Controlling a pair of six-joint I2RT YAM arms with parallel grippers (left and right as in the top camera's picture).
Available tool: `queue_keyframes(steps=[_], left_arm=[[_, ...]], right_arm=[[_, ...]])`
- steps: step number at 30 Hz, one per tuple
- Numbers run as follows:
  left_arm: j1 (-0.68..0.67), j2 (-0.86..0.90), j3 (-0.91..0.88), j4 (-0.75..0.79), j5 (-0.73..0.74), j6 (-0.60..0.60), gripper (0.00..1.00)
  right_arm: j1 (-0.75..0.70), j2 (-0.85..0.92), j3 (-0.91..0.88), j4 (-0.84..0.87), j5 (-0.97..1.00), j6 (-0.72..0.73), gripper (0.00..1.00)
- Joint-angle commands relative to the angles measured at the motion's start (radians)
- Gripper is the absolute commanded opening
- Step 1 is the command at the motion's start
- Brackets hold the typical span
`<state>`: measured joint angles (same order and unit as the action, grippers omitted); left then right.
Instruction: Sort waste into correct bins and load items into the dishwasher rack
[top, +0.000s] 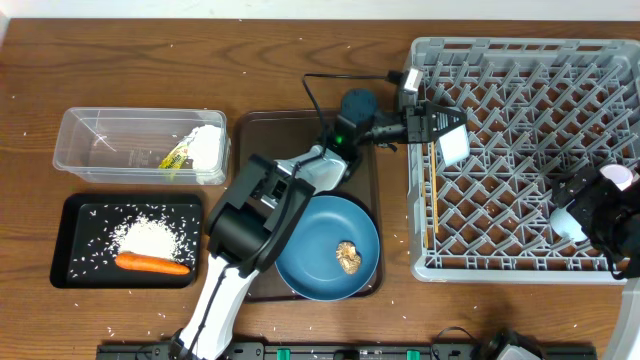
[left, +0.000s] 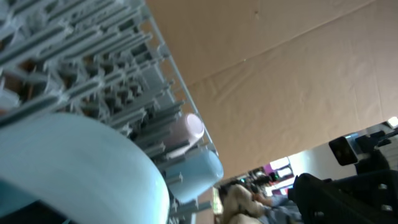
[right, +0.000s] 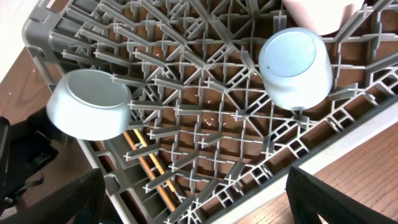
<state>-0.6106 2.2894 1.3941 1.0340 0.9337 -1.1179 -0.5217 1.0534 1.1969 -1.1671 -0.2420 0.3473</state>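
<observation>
Left of the dishwasher rack (top: 520, 268), we see the left arm (top: 240, 235): boxy black joint housings joined by white segments, and a round dark motor cap with a small green light (top: 338, 138). A thin black cable (top: 330, 78) loops toward the rack's corner. The left claw (top: 440, 128) is black. At the rack's opposite edge, the right arm (top: 612, 225) is black too. The right claw (right: 199, 186) shows two dark matte fingers (right: 56, 199).
</observation>
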Motion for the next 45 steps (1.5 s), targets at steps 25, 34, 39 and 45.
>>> queue_keyframes(steps=[25,34,39,45], left_arm=[[0.215,-0.280,0.009,-0.877,0.179,0.293,0.98],[0.345,-0.623,0.009,-1.692,-0.352,0.786,0.98],[0.360,-0.832,0.009,-1.890,-0.606,0.819,0.98],[0.359,-0.991,0.009,-2.073,-0.641,0.925,0.99]], right_arm=[[0.003,-0.002,0.014,0.007,-0.060,-0.111,0.86],[0.225,-0.002,0.011,-0.015,-0.308,-0.346,0.80],[0.464,0.012,0.011,0.019,-0.274,-0.335,0.77],[0.687,0.075,0.011,0.069,-0.138,-0.256,0.77]])
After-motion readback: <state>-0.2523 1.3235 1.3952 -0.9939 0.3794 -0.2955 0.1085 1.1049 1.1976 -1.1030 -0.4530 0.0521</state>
